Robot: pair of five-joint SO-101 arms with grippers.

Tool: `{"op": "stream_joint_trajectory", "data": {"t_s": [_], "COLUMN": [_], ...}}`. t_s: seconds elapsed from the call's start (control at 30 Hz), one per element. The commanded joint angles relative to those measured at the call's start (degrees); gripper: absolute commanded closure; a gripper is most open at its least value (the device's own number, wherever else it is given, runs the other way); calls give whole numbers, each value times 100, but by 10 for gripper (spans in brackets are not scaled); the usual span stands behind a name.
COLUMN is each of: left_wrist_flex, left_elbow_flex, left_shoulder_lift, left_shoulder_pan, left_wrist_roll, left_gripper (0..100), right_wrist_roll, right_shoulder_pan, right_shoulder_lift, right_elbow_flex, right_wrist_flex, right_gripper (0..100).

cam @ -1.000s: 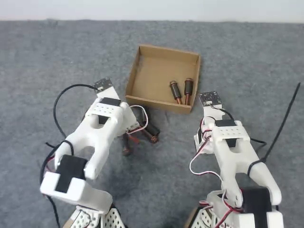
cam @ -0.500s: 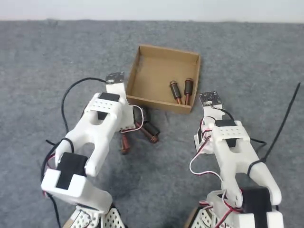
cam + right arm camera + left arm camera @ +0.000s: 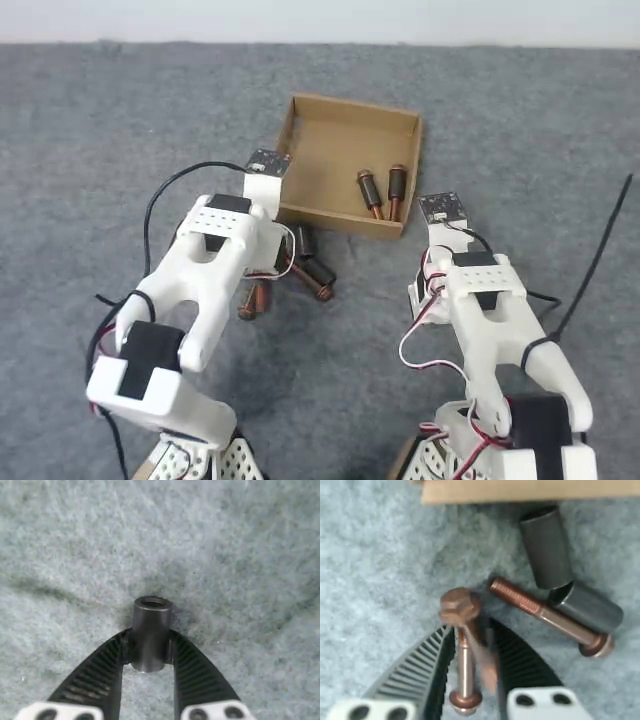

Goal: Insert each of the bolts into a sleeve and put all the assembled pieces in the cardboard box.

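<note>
My left gripper [image 3: 470, 630] is opening around a copper bolt [image 3: 460, 606], hex head outward, just in front of the cardboard box [image 3: 300, 120]. A second bolt [image 3: 465, 672] lies on the carpet under the fingers. A third bolt [image 3: 545, 616] rests beside two dark sleeves [image 3: 547, 547] [image 3: 592, 611]. In the high view these loose bolts [image 3: 252, 300] and sleeves [image 3: 312, 262] lie by the left arm [image 3: 225, 250]. My right gripper [image 3: 150, 647] is shut on an upright dark sleeve [image 3: 151, 625] over bare carpet. Two assembled pieces [image 3: 368, 190] [image 3: 397, 186] lie in the box.
Grey carpet [image 3: 90, 120] covers the whole table. The right arm [image 3: 485, 300] stands in front of the box's right corner. A black cable [image 3: 600, 250] runs along the right side. Open carpet lies to the left of and behind the box.
The left arm has swung right, its wrist now against the box's front-left corner. The bolts beside it have shifted slightly left. The right arm has not moved.
</note>
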Motion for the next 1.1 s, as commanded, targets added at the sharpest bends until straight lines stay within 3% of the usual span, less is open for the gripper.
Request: {"op": "stream_joint_trajectory", "data": {"t_s": [0.0,0.27,0.43,0.6,0.8,1.07], "left_wrist_flex": [220,396,-316,-343,-360,-686], "left_elbow_flex": [-330,-127,268,295,303,356], "left_shoulder_lift": [-114,-615,-615,-677,-677,-589], "left_shoulder_pan": [-53,0,158,501,624,633], "left_wrist_roll": [-62,-62,-62,-53,703,791], "left_gripper": [852,848,852,852,852,852], "right_wrist_roll": [44,44,44,44,44,44], "right_shoulder_pan": [31,31,31,31,31,31], "right_shoulder_lift": [40,40,48,48,48,48], "right_elbow_flex": [-193,-193,-193,-193,-193,-193], "right_wrist_flex": [-4,-4,-4,-4,-4,-4], "right_gripper": [992,992,992,992,992,992]}}
